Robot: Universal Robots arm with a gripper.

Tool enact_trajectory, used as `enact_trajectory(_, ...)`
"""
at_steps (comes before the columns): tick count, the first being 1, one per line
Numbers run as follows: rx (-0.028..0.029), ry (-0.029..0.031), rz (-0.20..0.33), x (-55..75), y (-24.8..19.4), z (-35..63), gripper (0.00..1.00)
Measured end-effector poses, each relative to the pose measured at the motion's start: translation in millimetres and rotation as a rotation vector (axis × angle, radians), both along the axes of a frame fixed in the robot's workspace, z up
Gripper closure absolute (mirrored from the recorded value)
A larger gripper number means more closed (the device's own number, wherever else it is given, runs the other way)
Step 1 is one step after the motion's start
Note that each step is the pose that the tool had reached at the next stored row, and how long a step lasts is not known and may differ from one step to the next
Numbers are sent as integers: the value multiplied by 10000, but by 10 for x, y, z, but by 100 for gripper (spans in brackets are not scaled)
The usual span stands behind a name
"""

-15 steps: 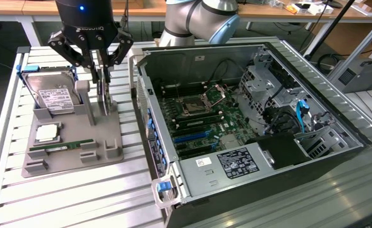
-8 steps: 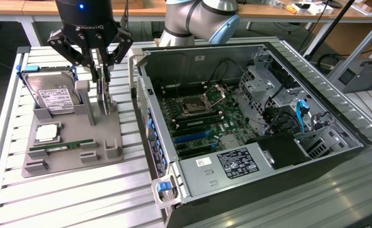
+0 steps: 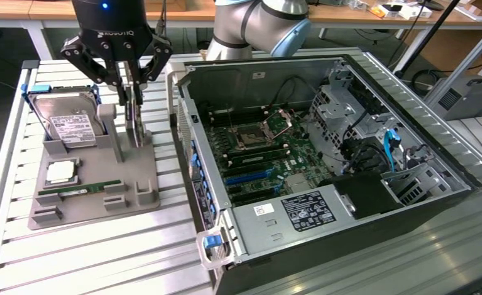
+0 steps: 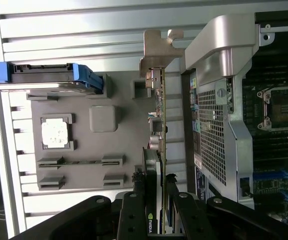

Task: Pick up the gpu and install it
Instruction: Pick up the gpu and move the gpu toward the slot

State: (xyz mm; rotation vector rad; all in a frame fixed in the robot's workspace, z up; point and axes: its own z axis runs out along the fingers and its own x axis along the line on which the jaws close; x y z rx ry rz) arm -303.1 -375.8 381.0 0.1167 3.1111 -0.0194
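One gpu [image 3: 135,125]: stood on edge at the tray's [image 3: 93,212] right side, so both flat faces can be pinched; lift-off cannot be told.
Jaws: closed on the gpu's upper edge.
Tray: drive [image 3: 69,123], chip [image 3: 62,173] and memory stick [image 3: 81,188] are kept in separate recesses, judged to be for fixed pick positions.
Case [image 3: 307,264]: laid open beside the tray, board [image 3: 253,153] exposed.
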Motion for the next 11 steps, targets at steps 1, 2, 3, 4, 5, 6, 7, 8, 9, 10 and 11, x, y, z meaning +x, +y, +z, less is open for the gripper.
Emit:
enact_trajectory(1, -1, 1, 0, 0, 0, 3, 73)
enact_trajectory(2, 0, 1, 0, 0, 0, 6, 73)
enact_trajectory(3, 0, 0, 0, 0, 0, 8, 73)
enact_trajectory(4, 0, 0, 0, 0, 0, 12, 73)
enact_trajectory(5, 0, 1, 0, 0, 0, 16, 73)
enact_trajectory(6, 0, 0, 0, 0, 0, 18, 73)
enact_trajectory(7, 0, 0, 0, 0, 0, 21, 73)
enact_trajectory(8, 0, 0, 0, 0, 0, 24, 73)
enact_trajectory(9, 0, 0, 0, 0, 0, 27, 73)
enact_trajectory(10, 0, 1, 0, 0, 0, 30, 73)
enact_trajectory(11, 0, 0, 0, 0, 0, 34, 73)
